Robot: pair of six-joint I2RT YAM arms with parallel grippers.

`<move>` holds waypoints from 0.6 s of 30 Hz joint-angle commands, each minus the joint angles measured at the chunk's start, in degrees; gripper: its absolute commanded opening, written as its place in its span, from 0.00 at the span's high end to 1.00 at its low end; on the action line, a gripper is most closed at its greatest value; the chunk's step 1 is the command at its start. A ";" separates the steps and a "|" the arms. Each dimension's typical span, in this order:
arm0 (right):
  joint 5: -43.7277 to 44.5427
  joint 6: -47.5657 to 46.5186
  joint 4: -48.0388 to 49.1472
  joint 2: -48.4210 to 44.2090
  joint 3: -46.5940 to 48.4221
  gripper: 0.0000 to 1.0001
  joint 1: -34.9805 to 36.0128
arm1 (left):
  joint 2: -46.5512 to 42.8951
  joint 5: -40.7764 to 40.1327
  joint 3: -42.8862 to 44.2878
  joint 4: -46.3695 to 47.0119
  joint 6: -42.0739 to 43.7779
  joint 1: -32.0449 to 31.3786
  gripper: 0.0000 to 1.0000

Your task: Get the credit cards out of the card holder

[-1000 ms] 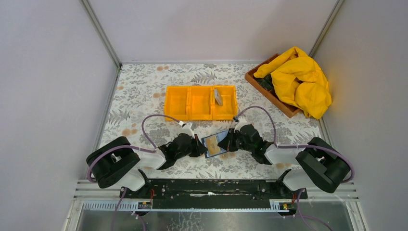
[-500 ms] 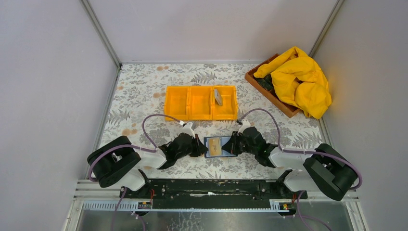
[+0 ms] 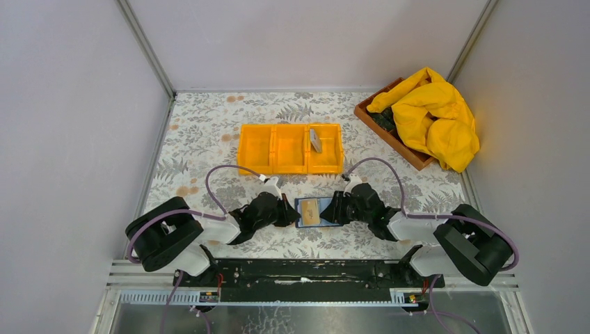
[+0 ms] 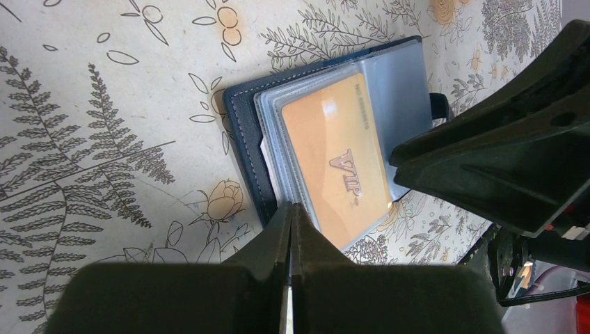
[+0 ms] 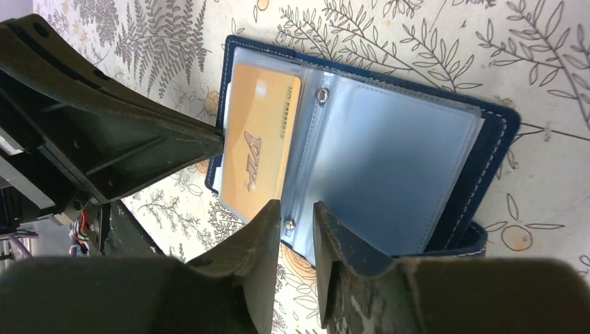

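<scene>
The card holder (image 3: 316, 211), dark blue with clear sleeves, lies open and flat on the floral table between both grippers. A tan-orange credit card (image 5: 259, 147) marked VIP sits in its left sleeve (image 4: 334, 156). My left gripper (image 4: 291, 207) is shut, and its tips touch the holder's (image 4: 240, 118) near edge; I cannot tell whether it pinches anything. My right gripper (image 5: 297, 207) stands slightly open, its fingers astride the riveted sleeve spine (image 5: 287, 224) of the holder (image 5: 497, 153). A grey card (image 3: 315, 139) lies in the right compartment of the orange tray (image 3: 291, 165).
A wooden box (image 3: 376, 120) holding a crumpled yellow cloth (image 3: 435, 115) stands at the back right. Grey walls close in the table on the left, right and back. The two grippers (image 3: 291, 212) (image 3: 334, 209) face each other closely across the holder.
A second ago the right gripper held the holder tilted up; it has since set it down flat and parted its jaws. The left gripper stayed shut in place.
</scene>
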 commanded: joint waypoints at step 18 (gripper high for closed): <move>-7.84 1.34 9.48 7.08 4.50 0.69 -0.19 | 2.59 -0.90 -0.55 -5.41 2.48 0.84 1.00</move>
